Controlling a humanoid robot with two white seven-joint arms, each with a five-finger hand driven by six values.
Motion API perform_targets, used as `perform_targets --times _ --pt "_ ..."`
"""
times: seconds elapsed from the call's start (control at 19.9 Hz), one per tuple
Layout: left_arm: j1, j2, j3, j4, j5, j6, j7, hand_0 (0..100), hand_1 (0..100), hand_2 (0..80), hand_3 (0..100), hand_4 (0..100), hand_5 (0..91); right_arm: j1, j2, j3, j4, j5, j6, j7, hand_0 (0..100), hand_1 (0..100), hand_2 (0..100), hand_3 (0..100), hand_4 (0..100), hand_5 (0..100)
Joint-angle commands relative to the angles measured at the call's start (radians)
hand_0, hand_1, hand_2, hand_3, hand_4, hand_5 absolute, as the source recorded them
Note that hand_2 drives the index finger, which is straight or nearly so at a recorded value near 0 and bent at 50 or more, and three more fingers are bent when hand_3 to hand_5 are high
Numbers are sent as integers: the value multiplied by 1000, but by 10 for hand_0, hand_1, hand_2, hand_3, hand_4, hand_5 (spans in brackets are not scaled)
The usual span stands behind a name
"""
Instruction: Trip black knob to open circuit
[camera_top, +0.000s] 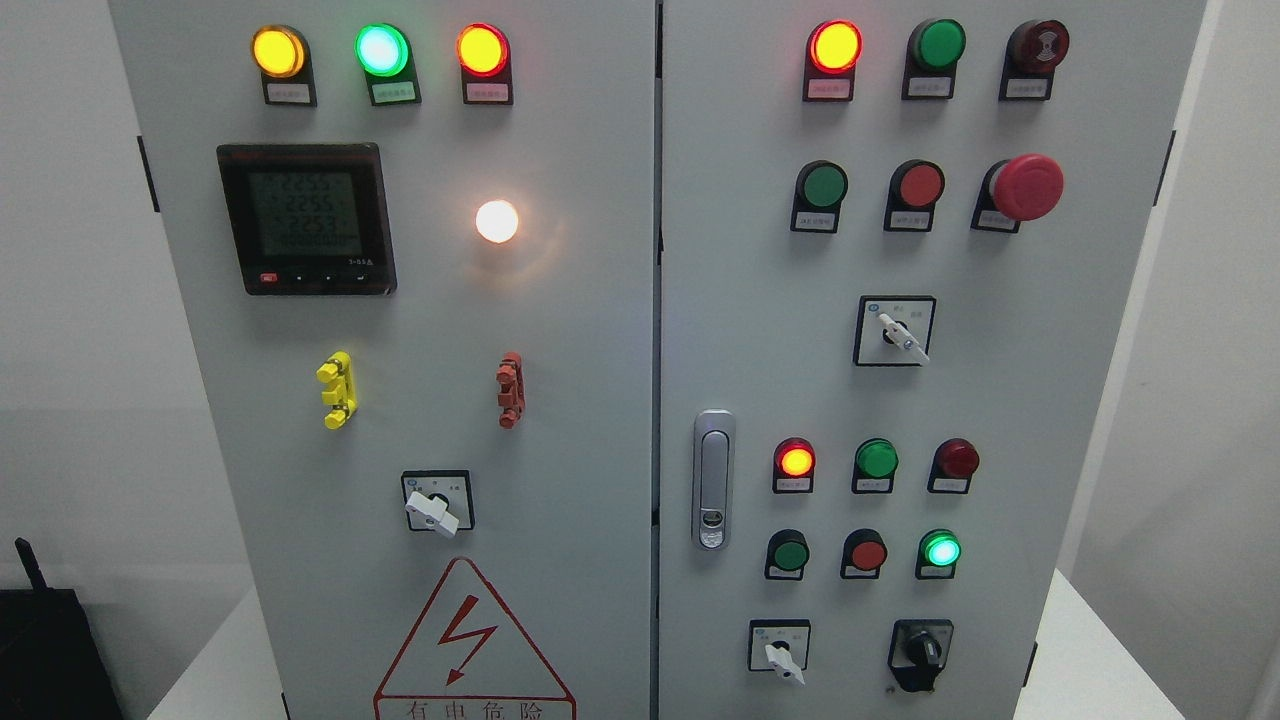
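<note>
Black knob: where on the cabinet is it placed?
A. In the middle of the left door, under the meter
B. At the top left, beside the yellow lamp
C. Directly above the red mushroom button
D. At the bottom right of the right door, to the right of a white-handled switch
D: the black knob sits low on the right door, to the right of the white-handled switch and below the lit green lamp. No robot hand is in view.

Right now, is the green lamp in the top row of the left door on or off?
On. The green lamp glows bright with a pale centre, unlike the dull green lamp on the right door.
</note>
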Motion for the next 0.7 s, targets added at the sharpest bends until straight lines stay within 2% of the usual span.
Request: perform_targets --times 0.0,0.65 --pt "-4 -2 1 0 2 -1 0 120 389 0 0 0 0 7 7 4 -33 -3 -17 9 62 0 0 18 0 0" --pt "-2 -2 1 0 2 -1 0 120 389 0 0 0 0 26 9 4 -45 -3 -17 11 71 0 0 0 0 0"
